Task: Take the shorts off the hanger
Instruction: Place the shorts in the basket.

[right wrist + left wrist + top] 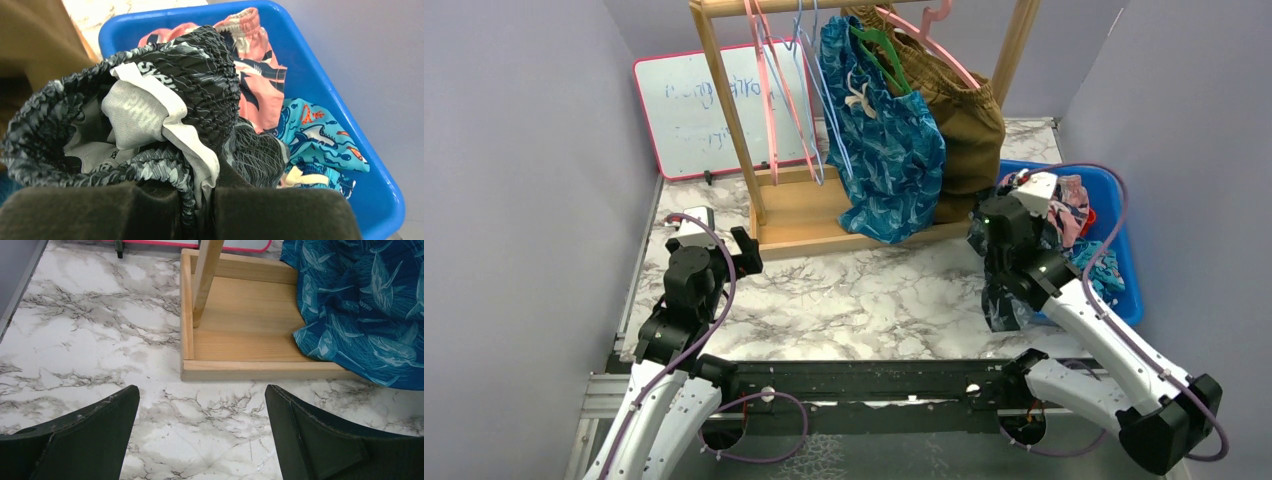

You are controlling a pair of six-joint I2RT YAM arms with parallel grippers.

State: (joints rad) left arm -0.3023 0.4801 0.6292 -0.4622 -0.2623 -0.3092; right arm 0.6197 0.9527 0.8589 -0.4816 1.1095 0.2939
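Partway. Black shorts (200, 80) are off the hanger, elastic waistband pinched in the right pincer (197, 200), jaws narrow, by the blue bin (320, 55); not yet dropped. Pink pair (257, 75) and cartoon pair (320, 135) lie in the bin. Left to do: teal shorts (889, 150) and brown shorts (964, 120), both hanging on the rack (724, 110). Left pincer (200, 430) wide, empty, above the table (75, 340). Black fabric: gathered, limp, white label showing.

A marble table (864, 300) is carrying a wooden rack (799, 215) toward the back. A blue bin (1129, 262) is sitting at its right edge, and a whiteboard (689, 115) is leaning back-left.
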